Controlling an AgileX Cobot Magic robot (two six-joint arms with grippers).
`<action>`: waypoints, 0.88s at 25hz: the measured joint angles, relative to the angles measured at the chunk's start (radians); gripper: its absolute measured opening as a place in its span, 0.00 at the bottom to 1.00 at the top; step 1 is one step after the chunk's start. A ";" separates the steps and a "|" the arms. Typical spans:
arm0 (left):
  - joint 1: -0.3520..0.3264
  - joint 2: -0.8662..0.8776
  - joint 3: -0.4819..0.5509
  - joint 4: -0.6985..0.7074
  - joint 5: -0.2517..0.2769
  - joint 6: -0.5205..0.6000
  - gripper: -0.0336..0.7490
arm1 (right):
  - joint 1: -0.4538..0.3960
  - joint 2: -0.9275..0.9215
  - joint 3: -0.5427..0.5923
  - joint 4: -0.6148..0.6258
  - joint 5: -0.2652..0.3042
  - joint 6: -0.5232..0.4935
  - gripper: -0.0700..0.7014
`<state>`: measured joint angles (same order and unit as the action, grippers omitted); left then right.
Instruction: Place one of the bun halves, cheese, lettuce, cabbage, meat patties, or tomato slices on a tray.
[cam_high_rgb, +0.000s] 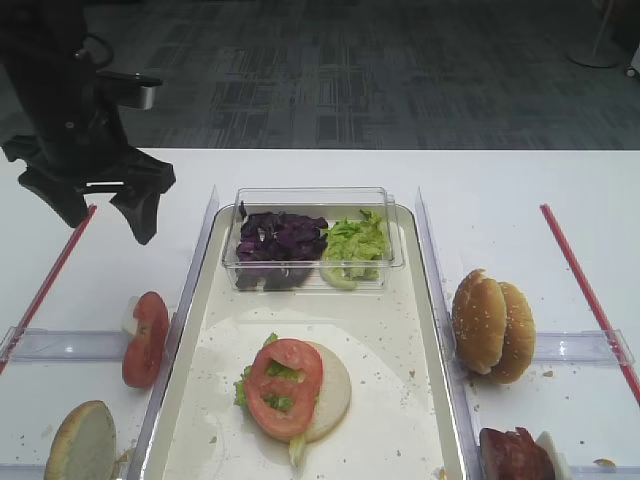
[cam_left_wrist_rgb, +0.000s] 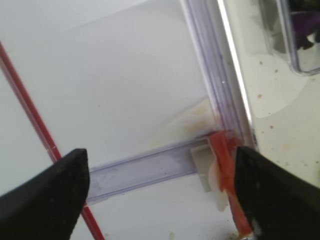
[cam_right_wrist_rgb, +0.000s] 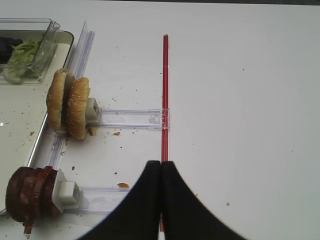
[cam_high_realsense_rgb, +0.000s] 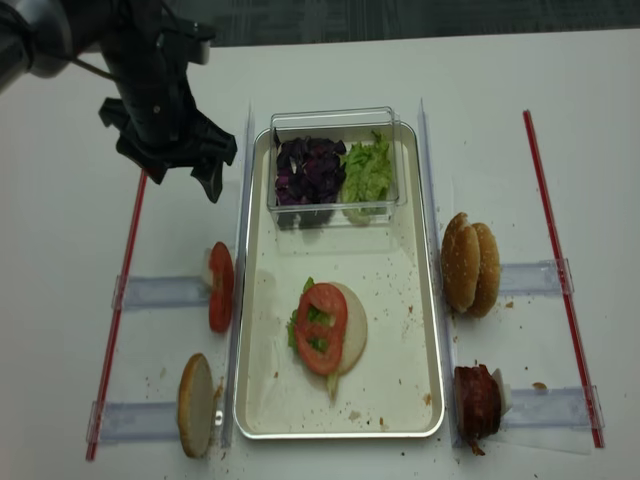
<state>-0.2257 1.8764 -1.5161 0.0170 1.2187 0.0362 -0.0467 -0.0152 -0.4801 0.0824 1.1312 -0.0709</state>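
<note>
My left gripper hangs open above the table, left of the tray. In the left wrist view this gripper is empty, and the standing tomato slices lie just inside its right finger. On the tray, a tomato slice tops lettuce and a bun half. A clear tub holds cabbage and lettuce. Bun halves and meat patties stand on the right. My right gripper is shut and empty. Cheese stands beside the meat patties.
Another bun half stands at the front left. Clear plastic holder rails lie on both sides of the tray. Red strips run along the table's outer sides. Crumbs dot the tray floor.
</note>
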 joint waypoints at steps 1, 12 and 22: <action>0.018 0.000 0.000 0.000 0.000 0.000 0.74 | 0.000 0.000 0.000 0.000 0.000 0.000 0.14; 0.168 0.000 0.000 0.018 0.000 -0.016 0.74 | 0.000 0.000 0.000 0.000 0.000 -0.002 0.14; 0.170 -0.003 0.000 -0.052 0.000 0.029 0.74 | 0.000 0.000 0.000 0.000 0.000 -0.002 0.14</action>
<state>-0.0557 1.8738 -1.5161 -0.0350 1.2187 0.0654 -0.0467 -0.0152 -0.4801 0.0824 1.1312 -0.0727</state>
